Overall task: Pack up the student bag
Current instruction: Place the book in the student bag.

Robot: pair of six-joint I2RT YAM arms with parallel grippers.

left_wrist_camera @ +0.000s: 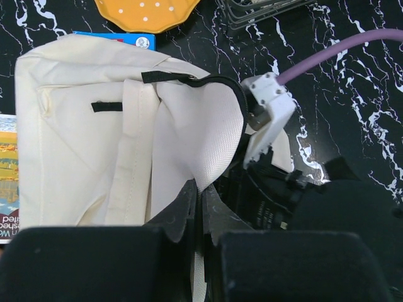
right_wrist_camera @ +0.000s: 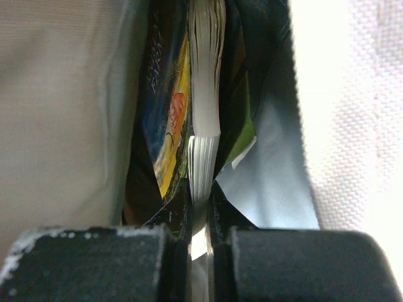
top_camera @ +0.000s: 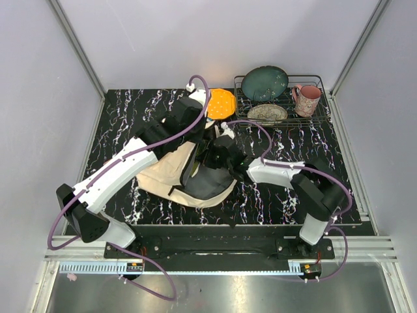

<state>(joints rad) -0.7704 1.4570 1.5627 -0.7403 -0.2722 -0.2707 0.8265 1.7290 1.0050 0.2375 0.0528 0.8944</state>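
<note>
Left gripper [left_wrist_camera: 198,204]: its jaws were pinched almost together on a fold of the student bag [left_wrist_camera: 94,151] at the mouth. Cream cloth and grey lining were caught between them, with that lip lifted.
Right gripper [right_wrist_camera: 200,204]: it was inside the bag's mouth, jaws nipped nearly closed on the page edge of a book [right_wrist_camera: 204,94] standing on edge there.
Inside the bag: a second book with a yellow-and-blue cover [right_wrist_camera: 165,126] stood against the held one, and lining hung on both sides.
Student bag: it lay flat at mid-table, just ahead of the two arm bases, its mouth turned toward the right arm.
Step in hand: by my reckoning, seating the held book in the main compartment while the other arm held the mouth open.
Doing it well: I'd hold the lip high and taut so no lining folds across the gap. I'd slide the book in parallel to its neighbour, let go only once it rests deep, then back straight out so the fingers don't drag it along.
Bag's side toward the left arm: a picture book [left_wrist_camera: 7,182] poked out from under it.
Just beyond the bag: a blue book [left_wrist_camera: 119,39] showed at the far edge, and behind it an orange dish [left_wrist_camera: 148,9].
Well beyond the bag, toward the right: a wire rack [top_camera: 296,78] held a green plate [top_camera: 264,83] and a mug [top_camera: 306,99].
</note>
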